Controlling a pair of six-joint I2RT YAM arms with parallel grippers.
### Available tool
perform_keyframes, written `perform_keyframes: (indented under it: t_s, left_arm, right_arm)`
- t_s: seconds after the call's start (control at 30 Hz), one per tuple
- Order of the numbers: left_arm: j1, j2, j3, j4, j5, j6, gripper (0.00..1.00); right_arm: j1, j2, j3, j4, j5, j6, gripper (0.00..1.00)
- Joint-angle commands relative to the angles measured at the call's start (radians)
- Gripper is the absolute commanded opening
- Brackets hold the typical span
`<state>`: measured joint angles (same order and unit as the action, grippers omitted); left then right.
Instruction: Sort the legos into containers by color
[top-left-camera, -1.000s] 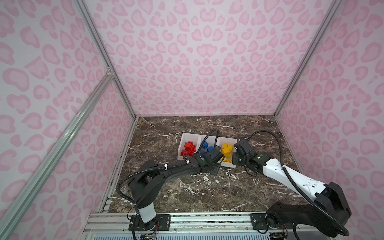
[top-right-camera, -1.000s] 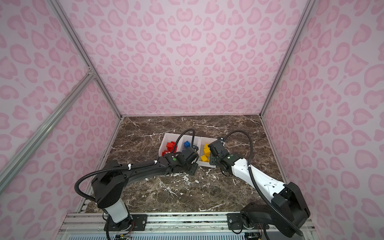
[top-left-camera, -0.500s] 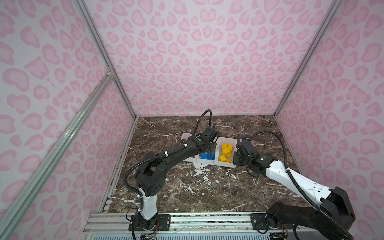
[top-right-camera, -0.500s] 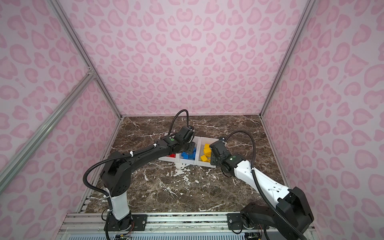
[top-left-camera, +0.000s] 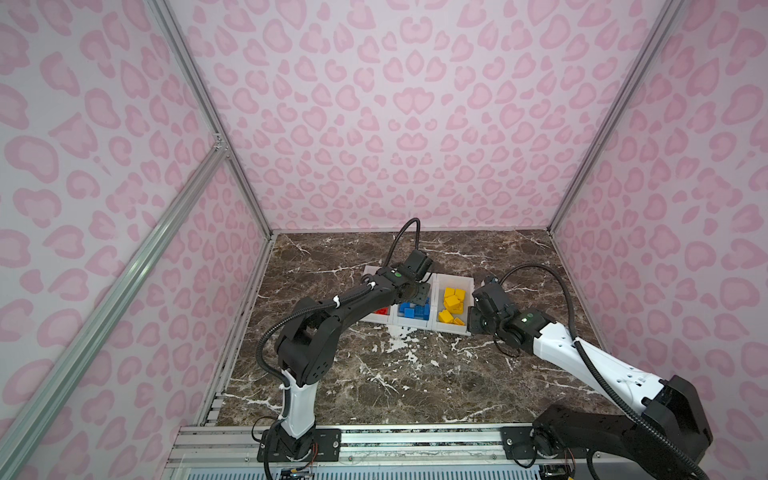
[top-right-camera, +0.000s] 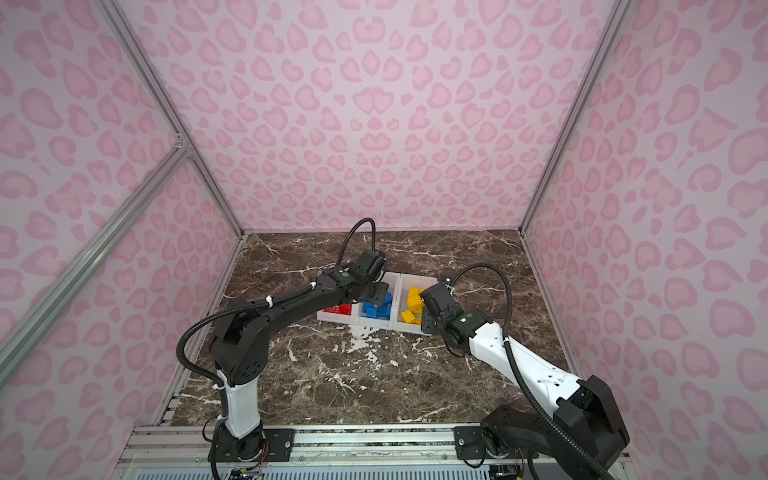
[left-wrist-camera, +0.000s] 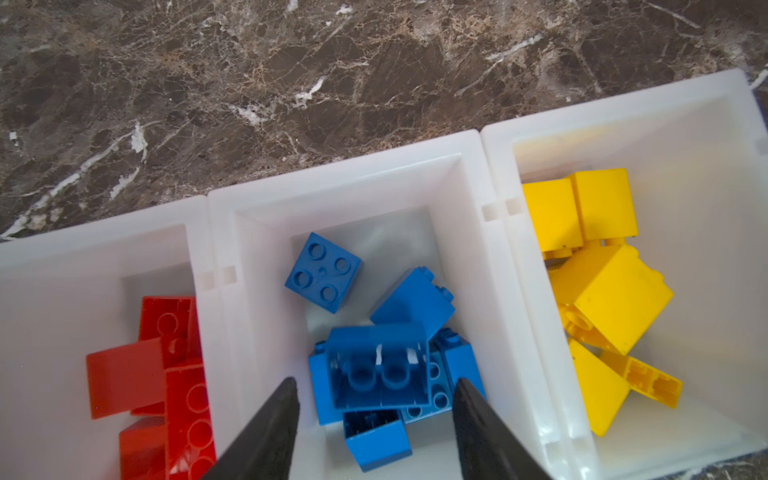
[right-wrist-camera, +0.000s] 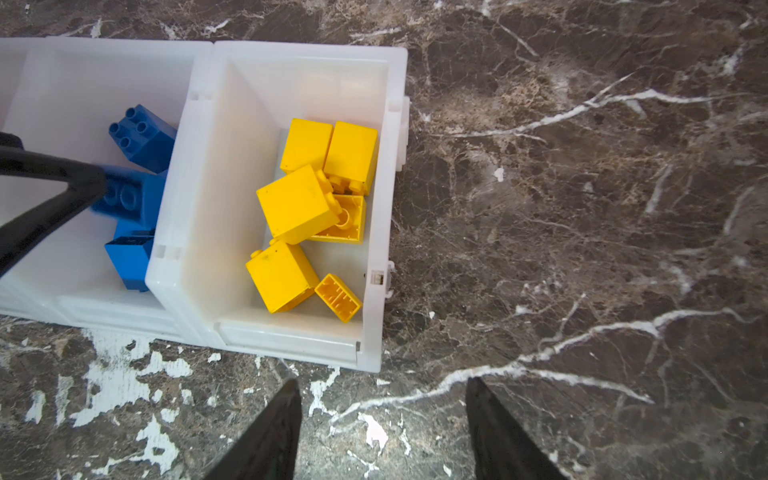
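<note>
Three white containers stand joined in a row in both top views (top-left-camera: 451, 330) (top-right-camera: 376, 326). Red legos (left-wrist-camera: 174, 374) lie in the left bin, blue legos (left-wrist-camera: 322, 272) in the middle one, yellow legos (right-wrist-camera: 299, 208) in the right one. My left gripper (left-wrist-camera: 376, 388) hangs open over the middle bin (left-wrist-camera: 332, 174). An upturned blue brick (left-wrist-camera: 378, 365) is falling onto the blue pile below, clear of both fingers. My right gripper (right-wrist-camera: 382, 390) is open and empty over the marble, just in front of the yellow bin's (right-wrist-camera: 307, 50) front right corner.
The marble floor (top-left-camera: 395, 374) is bounded by pink patterned walls on three sides and a metal rail (top-left-camera: 374, 436) at the front. The left arm (top-left-camera: 353, 299) reaches across the red bin. No loose bricks show on the marble.
My left gripper swung from in front of the bins to above the middle bin and opened, letting a blue brick go. My right gripper opened wider and stayed near the yellow bin.
</note>
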<state>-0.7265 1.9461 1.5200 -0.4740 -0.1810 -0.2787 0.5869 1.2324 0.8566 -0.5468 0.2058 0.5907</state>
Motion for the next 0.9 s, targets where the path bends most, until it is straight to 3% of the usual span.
perform_keyframes:
  t_s: [0.0, 0.37, 0.7, 0.87]
  left_arm:
    - [0.001, -0.026, -0.013, 0.02, -0.019, -0.007, 0.64]
    - [0.011, -0.14, -0.086, 0.086, -0.071, -0.005, 0.65]
    - [0.155, -0.525, -0.357, 0.279, -0.141, 0.002, 0.68]
    - [0.304, -0.809, -0.561, 0.421, -0.281, 0.023, 0.74]
  right_arm:
    - [-0.001, -0.002, -0.003, -0.007, 0.013, -0.002, 0.63]
    - [-0.005, -0.002, -0.003, -0.006, 0.014, -0.005, 0.63]
    - [-0.022, -0.035, -0.009, 0.008, 0.039, -0.025, 0.63]
    - [-0.056, -0.063, -0.003, 0.001, 0.057, -0.072, 0.63]
